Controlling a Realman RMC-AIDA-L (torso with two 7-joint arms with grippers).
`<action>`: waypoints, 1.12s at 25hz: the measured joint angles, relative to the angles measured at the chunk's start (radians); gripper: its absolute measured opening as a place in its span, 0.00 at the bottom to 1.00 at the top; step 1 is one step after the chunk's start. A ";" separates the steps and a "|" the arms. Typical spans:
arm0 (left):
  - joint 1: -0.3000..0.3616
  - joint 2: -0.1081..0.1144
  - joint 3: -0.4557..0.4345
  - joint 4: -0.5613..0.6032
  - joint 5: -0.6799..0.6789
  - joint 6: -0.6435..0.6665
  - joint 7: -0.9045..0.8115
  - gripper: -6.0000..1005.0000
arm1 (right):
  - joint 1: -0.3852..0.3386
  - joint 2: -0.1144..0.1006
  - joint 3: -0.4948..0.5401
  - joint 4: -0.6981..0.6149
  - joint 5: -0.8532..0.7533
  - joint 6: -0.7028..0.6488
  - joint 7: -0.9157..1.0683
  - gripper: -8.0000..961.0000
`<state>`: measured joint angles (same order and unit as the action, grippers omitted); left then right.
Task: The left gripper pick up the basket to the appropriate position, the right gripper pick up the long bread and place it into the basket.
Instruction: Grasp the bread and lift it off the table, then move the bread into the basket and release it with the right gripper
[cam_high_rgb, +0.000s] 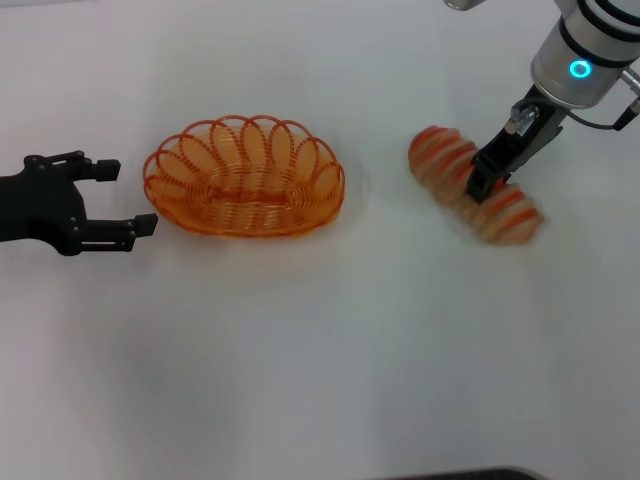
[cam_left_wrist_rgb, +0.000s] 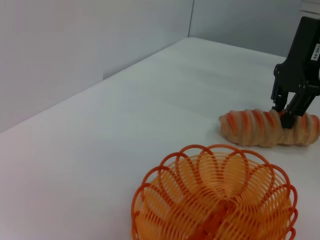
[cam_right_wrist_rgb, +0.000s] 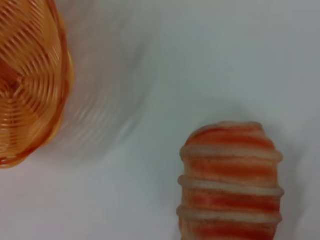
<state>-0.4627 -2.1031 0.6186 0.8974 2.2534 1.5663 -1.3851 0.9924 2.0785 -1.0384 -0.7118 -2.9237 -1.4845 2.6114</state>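
Observation:
The orange wire basket (cam_high_rgb: 292, 212) stands on the white table, left of centre. My left gripper (cam_high_rgb: 128, 197) lies open just left of its rim, fingers pointing at the basket and not touching it. To the right lies the striped long bread (cam_high_rgb: 441, 156), slanting away from the basket. My right gripper (cam_high_rgb: 478, 190) comes down on the loaf's middle and is closing on it. In the left wrist view the basket (cam_left_wrist_rgb: 215, 200) is near, and beyond it the right gripper (cam_left_wrist_rgb: 286, 114) closes on the bread (cam_left_wrist_rgb: 250, 127). The right wrist view shows the bread's end (cam_right_wrist_rgb: 230, 185) and the basket's side (cam_right_wrist_rgb: 25, 85).
The white table (cam_high_rgb: 320, 360) stretches bare in front of both objects. A grey wall (cam_left_wrist_rgb: 75, 45) rises past the table's far edge in the left wrist view. A hand's width of table separates basket and bread.

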 joint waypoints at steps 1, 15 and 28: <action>0.000 0.000 0.000 0.000 0.000 0.001 0.000 0.88 | 0.000 0.000 0.000 0.000 0.000 0.000 0.000 0.35; 0.002 0.000 -0.001 0.000 0.000 -0.002 0.000 0.88 | -0.003 -0.002 0.005 -0.004 0.002 0.001 -0.019 0.23; 0.003 0.004 -0.002 0.010 0.001 0.008 -0.005 0.88 | -0.033 -0.009 0.009 -0.098 0.003 -0.013 -0.052 0.20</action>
<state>-0.4595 -2.0989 0.6164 0.9073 2.2540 1.5743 -1.3902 0.9596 2.0690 -1.0292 -0.8095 -2.9204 -1.4972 2.5591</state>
